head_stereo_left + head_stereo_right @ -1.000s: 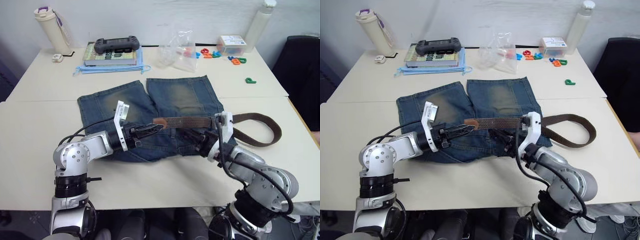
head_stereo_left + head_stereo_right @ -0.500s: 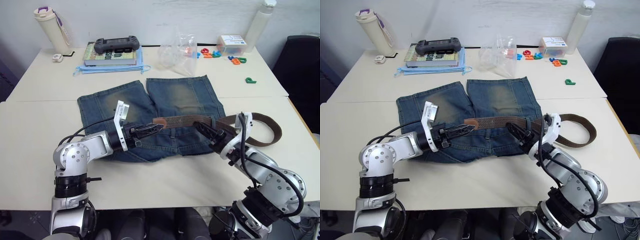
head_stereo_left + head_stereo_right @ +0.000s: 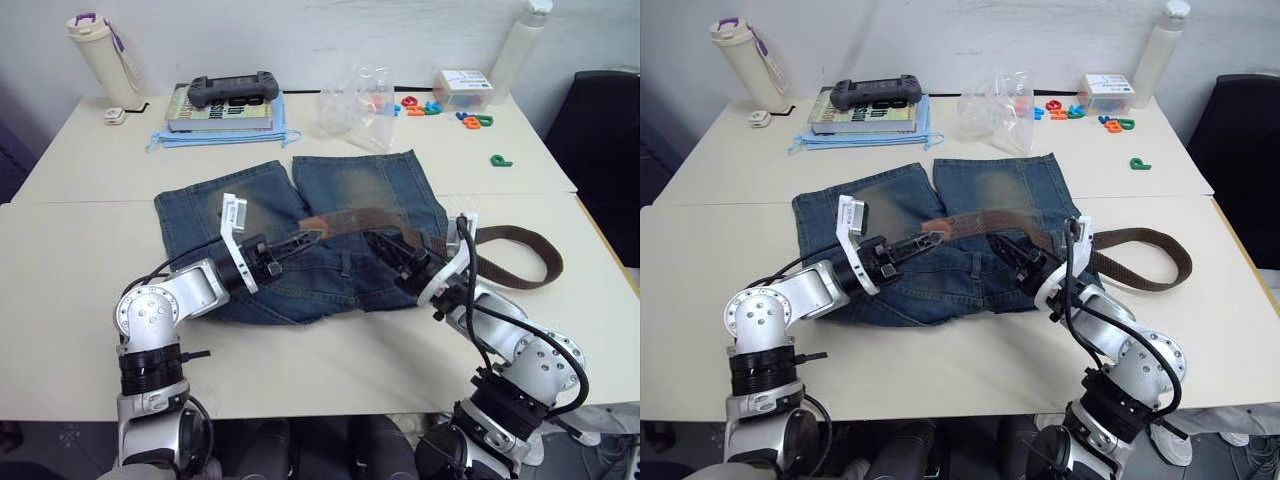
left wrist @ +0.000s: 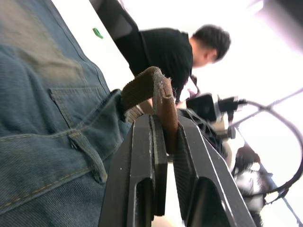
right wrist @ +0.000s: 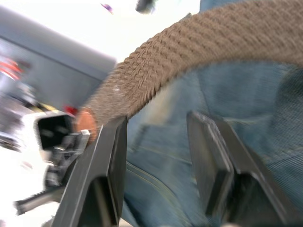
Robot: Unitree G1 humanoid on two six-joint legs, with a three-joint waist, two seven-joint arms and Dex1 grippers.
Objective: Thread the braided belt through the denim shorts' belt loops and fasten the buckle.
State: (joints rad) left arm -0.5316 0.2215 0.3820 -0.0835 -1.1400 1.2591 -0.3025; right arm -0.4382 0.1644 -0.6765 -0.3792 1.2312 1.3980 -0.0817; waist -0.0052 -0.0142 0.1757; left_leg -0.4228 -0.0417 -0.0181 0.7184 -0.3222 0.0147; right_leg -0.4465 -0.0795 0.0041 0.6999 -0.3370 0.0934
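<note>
Cream tabletops carry the denim shorts (image 3: 300,235), the braided belt (image 3: 440,240) draped across them. Its tan end is pinched in the left gripper (image 4: 163,137); the right gripper (image 5: 156,127) is spread beneath the strap. Threading is under way; the end must next be guided into a belt loop.

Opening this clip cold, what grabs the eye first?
The braided belt, arched up off the denim shorts in the middle of the table. The left tool is shut on its tan end, seen clearly in the left wrist view, while the right tool sits open just beneath the strap. The belt's remaining length loops off to the right onto the bare tabletop.
</note>
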